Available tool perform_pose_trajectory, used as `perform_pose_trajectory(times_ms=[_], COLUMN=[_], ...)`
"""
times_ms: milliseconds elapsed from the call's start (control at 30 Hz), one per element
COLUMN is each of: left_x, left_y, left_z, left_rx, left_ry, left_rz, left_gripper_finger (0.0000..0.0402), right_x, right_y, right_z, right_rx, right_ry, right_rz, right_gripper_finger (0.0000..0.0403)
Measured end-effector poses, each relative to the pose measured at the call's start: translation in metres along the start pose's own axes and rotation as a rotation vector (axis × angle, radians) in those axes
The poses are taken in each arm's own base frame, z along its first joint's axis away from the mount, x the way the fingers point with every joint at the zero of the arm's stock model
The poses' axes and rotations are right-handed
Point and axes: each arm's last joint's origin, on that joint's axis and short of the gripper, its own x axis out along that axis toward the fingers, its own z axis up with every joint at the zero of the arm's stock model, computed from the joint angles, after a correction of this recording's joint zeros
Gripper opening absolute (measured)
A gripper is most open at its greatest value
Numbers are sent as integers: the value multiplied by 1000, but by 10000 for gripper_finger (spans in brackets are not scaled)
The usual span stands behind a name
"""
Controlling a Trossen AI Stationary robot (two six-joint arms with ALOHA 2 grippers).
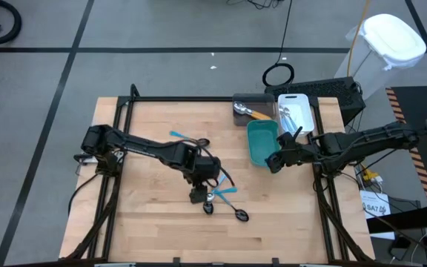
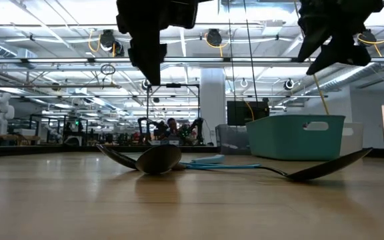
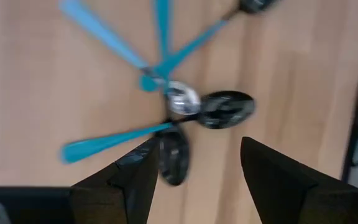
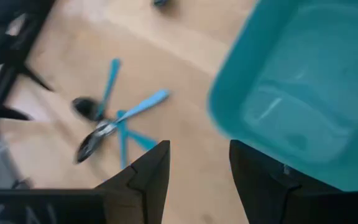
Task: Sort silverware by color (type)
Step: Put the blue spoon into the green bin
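While the left hand (image 1: 199,194) hangs over the middle of the wooden desk (image 1: 147,222), its fingers (image 3: 135,180) stand wide and empty, right above a small pile of silverware (image 1: 221,199). Pile: light-blue handles (image 3: 104,142) fanned out, a silver head (image 3: 182,99) in the middle, dark spoons (image 3: 225,109) crossing it. One more dark spoon (image 1: 239,215) lies just beside the pile toward the desk's front edge, and another blue-handled piece (image 1: 184,138) sits apart, behind the left arm. Right hand (image 1: 273,162) hovers at the near end of the teal bin (image 1: 262,142), fingers (image 4: 148,174) partly apart, holding nothing. Teal bin looks empty, though the wrist view is blurred. Behind it, a gray bin (image 1: 252,110) holds an orange-handled utensil (image 1: 256,113); a white bin (image 1: 296,111) holds pale pieces, type hard to tell.
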Motion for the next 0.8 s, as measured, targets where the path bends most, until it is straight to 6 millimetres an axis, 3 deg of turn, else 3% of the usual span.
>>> perform_pose_trajectory(times_ms=[267, 367, 500, 800], left_x=[47, 54, 46, 9], left_y=[-8, -14, -13, 41], left_z=[1, -2, -4, 3], left_rx=[52, 114, 155, 211], left_ry=[77, 87, 85, 104], left_rz=[10, 38, 105, 155], left_gripper_finger=[223, 218, 197, 162], right_x=[-6, -8, -10, -13], right_y=[15, 17, 18, 20], right_z=[-16, -22, -28, -34], right_rx=[-70, -95, -133, -202], right_ry=[35, 55, 69, 65], right_rz=[122, 137, 151, 160], right_gripper_finger=[162, 162, 162, 162])
